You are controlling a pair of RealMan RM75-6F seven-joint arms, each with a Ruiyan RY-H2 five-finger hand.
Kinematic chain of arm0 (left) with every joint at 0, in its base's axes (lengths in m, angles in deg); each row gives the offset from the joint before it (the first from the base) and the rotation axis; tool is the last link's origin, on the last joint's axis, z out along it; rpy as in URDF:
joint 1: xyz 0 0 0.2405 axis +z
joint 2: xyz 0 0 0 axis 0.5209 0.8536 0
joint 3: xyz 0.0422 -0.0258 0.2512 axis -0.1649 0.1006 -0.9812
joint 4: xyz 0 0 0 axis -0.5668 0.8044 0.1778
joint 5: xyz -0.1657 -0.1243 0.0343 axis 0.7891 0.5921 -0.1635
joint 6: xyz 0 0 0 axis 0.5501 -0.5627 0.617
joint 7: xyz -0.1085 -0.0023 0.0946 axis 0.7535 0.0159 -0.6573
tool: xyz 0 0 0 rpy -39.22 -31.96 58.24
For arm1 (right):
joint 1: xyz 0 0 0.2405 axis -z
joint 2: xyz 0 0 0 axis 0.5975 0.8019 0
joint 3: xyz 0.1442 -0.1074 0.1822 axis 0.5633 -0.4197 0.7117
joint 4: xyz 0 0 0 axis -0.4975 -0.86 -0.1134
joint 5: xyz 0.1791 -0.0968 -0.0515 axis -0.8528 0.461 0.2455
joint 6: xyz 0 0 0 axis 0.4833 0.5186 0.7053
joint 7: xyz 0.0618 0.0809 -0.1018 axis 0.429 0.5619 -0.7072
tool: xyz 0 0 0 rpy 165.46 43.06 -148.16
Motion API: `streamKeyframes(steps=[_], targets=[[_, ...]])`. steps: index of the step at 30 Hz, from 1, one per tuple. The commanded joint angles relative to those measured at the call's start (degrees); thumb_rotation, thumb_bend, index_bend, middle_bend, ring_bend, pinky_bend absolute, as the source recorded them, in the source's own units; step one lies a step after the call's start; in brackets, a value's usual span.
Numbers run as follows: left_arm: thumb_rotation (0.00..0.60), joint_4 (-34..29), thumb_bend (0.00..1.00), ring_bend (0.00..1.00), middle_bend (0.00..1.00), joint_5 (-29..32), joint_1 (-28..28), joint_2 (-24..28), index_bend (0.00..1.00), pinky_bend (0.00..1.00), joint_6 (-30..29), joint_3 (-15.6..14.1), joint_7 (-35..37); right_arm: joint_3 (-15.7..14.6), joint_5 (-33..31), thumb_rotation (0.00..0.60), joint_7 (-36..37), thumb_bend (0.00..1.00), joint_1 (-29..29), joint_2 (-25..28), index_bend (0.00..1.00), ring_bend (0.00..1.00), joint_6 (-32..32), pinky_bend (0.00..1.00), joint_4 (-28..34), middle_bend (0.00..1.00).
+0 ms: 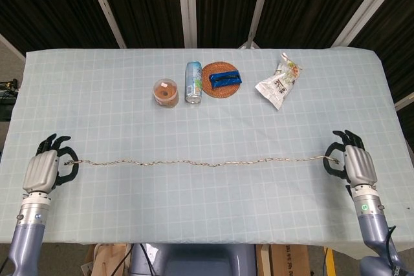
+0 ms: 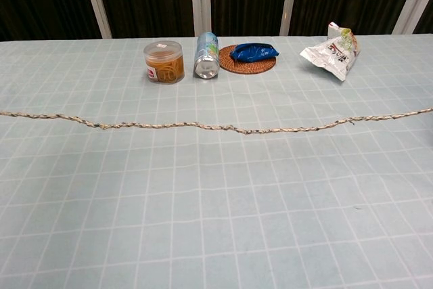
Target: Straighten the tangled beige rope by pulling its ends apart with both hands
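Behind rope (image 2: 216,127): can (image 2: 206,54) (label unreadable)

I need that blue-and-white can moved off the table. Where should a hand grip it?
Grip the can around its mid-body, coming from above. It lies on its side, with the jar on one side and the woven coaster on the other, so sideways approaches look crowded.

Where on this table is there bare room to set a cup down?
The whole near strip of checked tablecloth below the stretched beige rope is bare. So is the far left, beside the clear rubber-band tub. The far middle is crowded: tub, drink can, woven coaster with blue packet, snack bag.
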Motion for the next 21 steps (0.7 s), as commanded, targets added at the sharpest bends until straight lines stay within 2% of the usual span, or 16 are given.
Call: streamKeyframes(steps=[1,21], targets=[[0.600,1.13,0.54,0.00,0.16,0.31,0.08,-0.43,0.58,0.00,0.43,-0.10,0.39,0.04,-0.27,0.600,-0.10,0.47,0.09,-0.32,0.65,0.00,-0.42,0.00,-0.71,0.19],[0.600,6.10,0.54,0.00,0.16,0.14,-0.93,-3.79,0.58,0.00,2.20,-0.63,-1.31,0.61,-2.31,0.600,-1.00,0.47,-0.14,-2.39,0.65,0.00,-3.40,0.00,-3.18,0.19]])
